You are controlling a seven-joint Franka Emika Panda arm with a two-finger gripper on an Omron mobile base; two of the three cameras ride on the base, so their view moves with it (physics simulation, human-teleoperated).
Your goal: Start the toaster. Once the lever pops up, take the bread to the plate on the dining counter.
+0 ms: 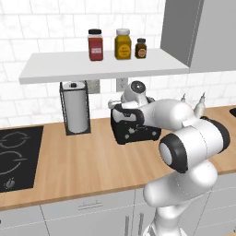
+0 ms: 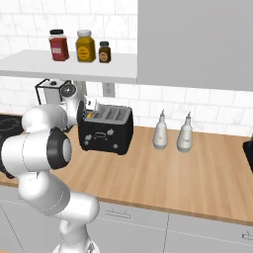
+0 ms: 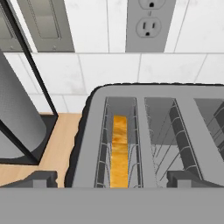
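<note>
The two-finger tool [image 3: 111, 178] hangs released, fingers spread wide, directly above the black boxy four-slot toaster [image 3: 144, 135] on the light-wood worktop [image 1: 83, 156]. The tan, golden-crusted bread slice [image 3: 119, 151] stands on edge straight below the tool in the slot nearest the paper-towel roll [image 3: 15, 118], apparently sunk low.

Blk toaster [image 2: 106, 129], golden-orange bread [image 3: 119, 148], light-wood worktop [image 1: 92, 159].

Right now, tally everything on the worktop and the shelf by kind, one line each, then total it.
Jars on the shelf: 3 (red-filled jar, yellow-filled jar, small dark jar)
White bottles: 2 (left bottle, right bottle)
Toaster: 1
Bread in the toaster slot: 1
Paper towel holder: 1
Total: 8
</note>
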